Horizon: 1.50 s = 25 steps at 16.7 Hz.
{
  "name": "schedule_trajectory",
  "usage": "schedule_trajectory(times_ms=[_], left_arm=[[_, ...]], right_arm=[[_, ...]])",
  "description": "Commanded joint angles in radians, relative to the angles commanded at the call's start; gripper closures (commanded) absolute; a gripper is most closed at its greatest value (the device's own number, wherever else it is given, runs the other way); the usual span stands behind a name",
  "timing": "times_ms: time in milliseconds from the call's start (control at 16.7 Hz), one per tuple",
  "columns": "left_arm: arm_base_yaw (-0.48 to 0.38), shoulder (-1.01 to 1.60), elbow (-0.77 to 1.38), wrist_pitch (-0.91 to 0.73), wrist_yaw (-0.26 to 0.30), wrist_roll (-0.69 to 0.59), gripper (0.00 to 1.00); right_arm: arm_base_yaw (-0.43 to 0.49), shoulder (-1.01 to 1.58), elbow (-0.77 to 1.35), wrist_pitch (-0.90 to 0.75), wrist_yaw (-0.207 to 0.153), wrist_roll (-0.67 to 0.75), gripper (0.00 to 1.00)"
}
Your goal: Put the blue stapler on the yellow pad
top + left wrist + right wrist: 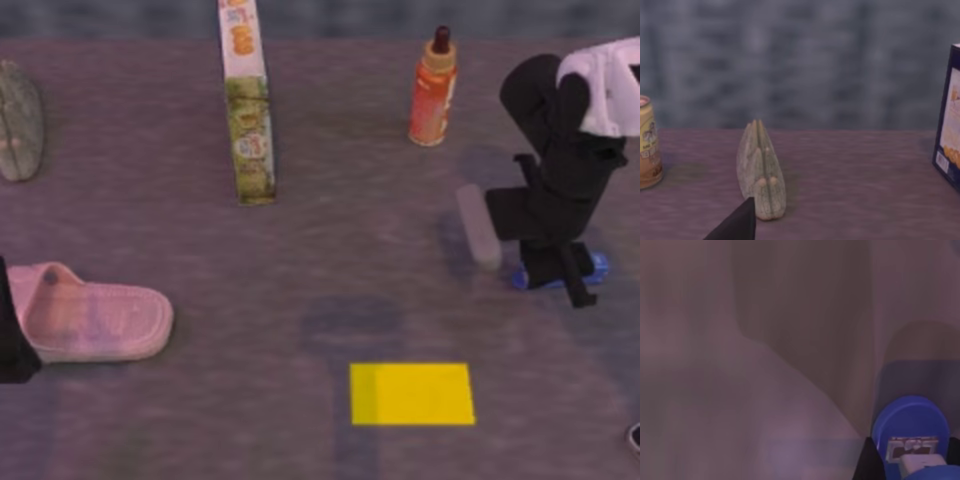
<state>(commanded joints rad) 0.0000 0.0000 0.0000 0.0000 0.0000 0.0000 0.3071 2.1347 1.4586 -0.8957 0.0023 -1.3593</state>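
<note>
One arm is doing the work: the right tool [560, 272] is down at the right side of the tabletop [330, 230], right over the blue stapler [598, 266], which lies flat there with a blue end showing on either side of the black fingers. In the right wrist view the stapler's rounded end [910, 425] sits between two dark finger shapes at the frame's lower edge, so the tool looks spread around it, but whether the pads already press its sides I cannot tell. The yellow pad [412, 394] lies bare toward the near edge, well apart from the stapler and to its left in the top view. Judged from this, the step in hand is the grasp. To do it well, the fingers should straddle the narrow width near the stapler's middle, low enough to catch the body, not only its sprung top, and press squarely so it does not swivel. A grey stick-like part of the tool itself juts out on the pad's side. The left arm is parked at the left edge by the pink slipper [90, 312]; its wrist view shows only one dark fingertip [737, 225].
</note>
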Motion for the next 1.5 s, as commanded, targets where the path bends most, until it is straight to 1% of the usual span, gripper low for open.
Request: schedule_trajectory(times_ms=[240, 360, 720, 840, 1260, 1380, 1500], left_arm=[[0.0, 0.0, 0.0, 0.0, 0.0, 0.0, 0.0], [0.0, 0.0, 0.0, 0.0, 0.0, 0.0, 0.0], [0.0, 0.0, 0.0, 0.0, 0.0, 0.0, 0.0], [0.0, 0.0, 0.0, 0.0, 0.0, 0.0, 0.0], [0.0, 0.0, 0.0, 0.0, 0.0, 0.0, 0.0], [0.0, 0.0, 0.0, 0.0, 0.0, 0.0, 0.0], [0.0, 0.0, 0.0, 0.0, 0.0, 0.0, 0.0]], right_arm=[[-0.002, -0.002, 0.003, -0.004, 0.0, 0.0, 1.0], [0.001, -0.009, 0.035, -0.041, 0.0, -0.005, 1.0], [0.004, -0.074, 0.21, -0.297, -0.001, -0.005, 1.0], [0.005, -0.095, 0.25, -0.348, -0.001, -0.003, 1.0], [0.003, -0.097, 0.258, -0.354, 0.001, 0.007, 1.0], [0.013, -0.097, 0.266, -0.344, 0.007, 0.053, 1.0], [0.03, -0.101, 0.279, -0.326, 0.018, 0.145, 1.0]])
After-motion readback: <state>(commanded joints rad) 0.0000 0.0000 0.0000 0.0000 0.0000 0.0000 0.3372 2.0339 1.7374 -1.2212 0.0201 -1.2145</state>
